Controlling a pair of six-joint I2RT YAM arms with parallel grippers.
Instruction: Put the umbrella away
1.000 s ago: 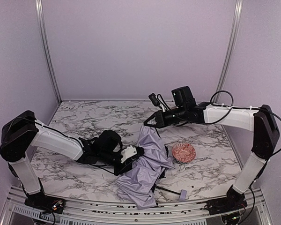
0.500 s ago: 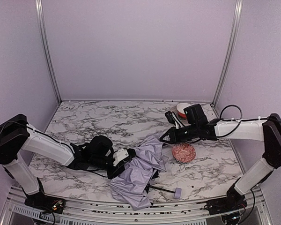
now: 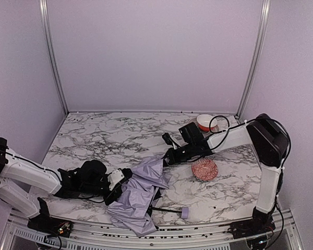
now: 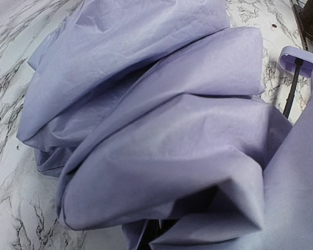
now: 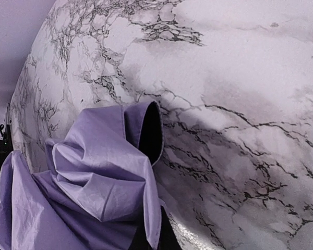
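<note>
The left arm has swung leftward since 1 second ago, and the umbrella (image 3: pixel 138 190) has slid with it toward the near left of the table (image 3: pixel 94 135), its handle going along. The left arm (image 3: pixel 26 174) lies low along the near left edge. The right arm (image 3: pixel 235 136) is folded in from the right, its forearm reaching over the middle of the table.

The umbrella lies collapsed in a crumpled lavender heap, dark underside showing in the folds. The left gripper (image 3: pixel 116 183) is closed and buried in the heap's left edge, fabric filling its wrist view, so it appears to have hold of the cloth. The right gripper (image 3: pixel 168 157) is closed at the heap's far tip; whether it pinches any fabric I cannot tell.

Of the 2 bowls, the red patterned bowl (image 3: pixel 204 169) sits just right of the umbrella, and a red-and-white bowl (image 3: pixel 205 123) stands at the back. A thin black shaft (image 3: pixel 167 210) runs from the heap to the small lavender handle (image 3: pixel 184 212) near the front edge.
</note>
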